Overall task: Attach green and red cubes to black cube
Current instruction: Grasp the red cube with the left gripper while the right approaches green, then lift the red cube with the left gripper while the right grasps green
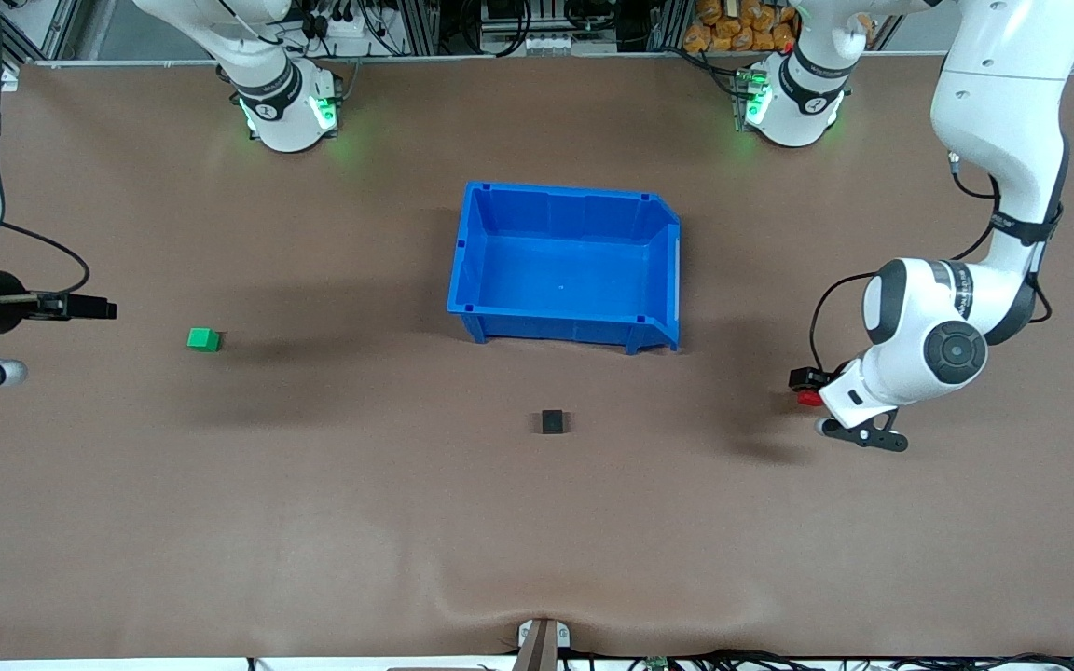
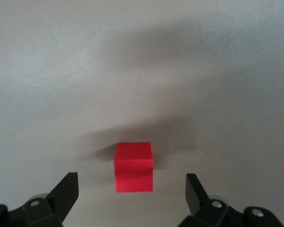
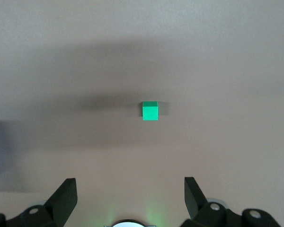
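The red cube [image 1: 810,400] lies on the brown table toward the left arm's end. My left gripper [image 1: 803,384] is low over it and open. In the left wrist view the red cube [image 2: 134,168] sits centred just ahead of the gripper [image 2: 132,178], with its near part level with the spread fingertips and touching neither. The green cube [image 1: 204,339] lies toward the right arm's end. My right gripper [image 1: 101,308] is open and empty, well short of the cube. It shows small and centred in the right wrist view [image 3: 150,111], ahead of the gripper [image 3: 130,181]. The black cube [image 1: 553,422] sits alone mid-table.
An empty blue bin [image 1: 563,191] stands mid-table, farther from the front camera than the black cube. The arm bases stand along the table's back edge. Bare brown table lies between the three cubes.
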Available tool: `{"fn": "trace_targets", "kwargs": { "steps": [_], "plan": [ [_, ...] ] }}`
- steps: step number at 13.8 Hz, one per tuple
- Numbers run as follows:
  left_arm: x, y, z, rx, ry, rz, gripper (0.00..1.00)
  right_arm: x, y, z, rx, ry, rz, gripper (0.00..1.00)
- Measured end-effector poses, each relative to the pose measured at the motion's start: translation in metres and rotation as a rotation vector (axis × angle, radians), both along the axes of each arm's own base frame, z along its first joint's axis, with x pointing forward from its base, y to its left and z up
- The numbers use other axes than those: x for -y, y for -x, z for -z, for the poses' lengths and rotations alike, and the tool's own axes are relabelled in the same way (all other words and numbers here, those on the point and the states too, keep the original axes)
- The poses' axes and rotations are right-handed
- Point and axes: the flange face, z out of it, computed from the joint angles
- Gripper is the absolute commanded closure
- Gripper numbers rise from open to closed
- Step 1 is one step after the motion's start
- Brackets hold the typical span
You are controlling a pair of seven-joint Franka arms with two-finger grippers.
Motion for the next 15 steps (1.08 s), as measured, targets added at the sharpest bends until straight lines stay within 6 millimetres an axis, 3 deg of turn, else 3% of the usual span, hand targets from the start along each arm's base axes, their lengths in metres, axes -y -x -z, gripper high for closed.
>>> {"fn": "trace_targets", "kwargs": {
  "steps": [3, 8, 9, 10, 11, 15],
  "plan": [
    [0.002, 0.002, 0.016, -0.011, 0.002, 0.008, 0.00, 0.010, -0.004, 0.029, -0.046, -0.004, 0.015, 0.00],
    [0.004, 0.002, 0.021, -0.012, 0.003, 0.022, 0.00, 0.025, -0.004, 0.073, -0.119, -0.012, 0.042, 0.00],
    [0.004, 0.002, 0.022, -0.012, 0.003, 0.023, 0.11, 0.028, -0.004, 0.078, -0.127, -0.013, 0.048, 0.00],
    [0.004, 0.002, 0.023, -0.012, 0.003, 0.023, 0.70, 0.030, -0.004, 0.084, -0.127, -0.012, 0.051, 0.00],
    [0.004, 0.002, 0.023, -0.013, 0.003, 0.023, 1.00, 0.031, -0.005, 0.089, -0.121, -0.011, 0.052, 0.00],
    [0.004, 0.000, 0.022, -0.007, 0.004, 0.023, 1.00, 0.030, 0.000, 0.121, -0.095, -0.006, 0.052, 0.00]
  ]
}}
